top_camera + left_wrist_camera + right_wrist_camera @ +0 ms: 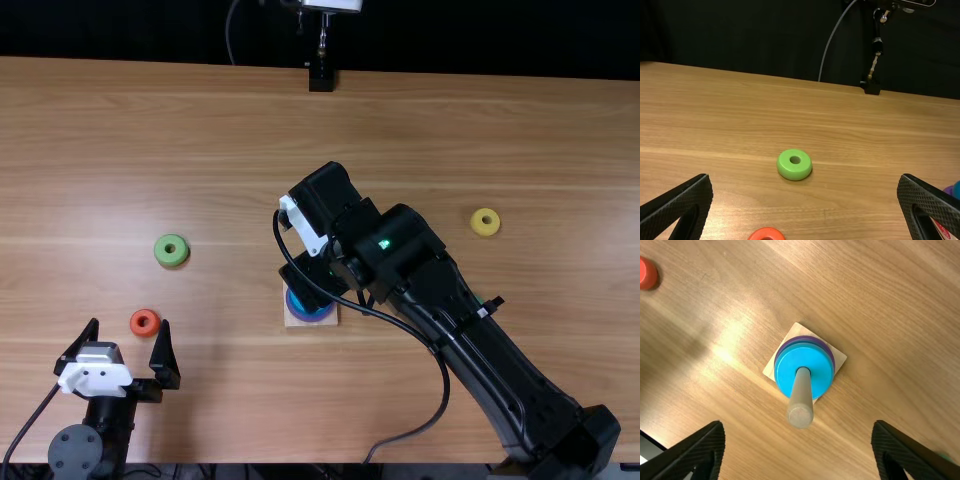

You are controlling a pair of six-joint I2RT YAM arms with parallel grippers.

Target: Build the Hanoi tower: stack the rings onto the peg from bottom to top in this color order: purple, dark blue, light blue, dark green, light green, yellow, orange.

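1. Two claws show, and we see both with fingers spread apart, nothing between them: the left gripper (129, 324) at the top view's lower left, the right gripper (305, 278) near its middle, above the peg (801, 392).
2. On the peg's square base (799, 329) we find the purple ring (830, 353), the dark blue ring (807, 341), then the light blue ring (787, 374) uppermost.
3. Left of centre we spot the light green ring (160, 251); below it, the orange ring (134, 322).
4. Toward the right we have the yellow ring (476, 222), and a green sliver (479, 298) beside the right arm (485, 365).
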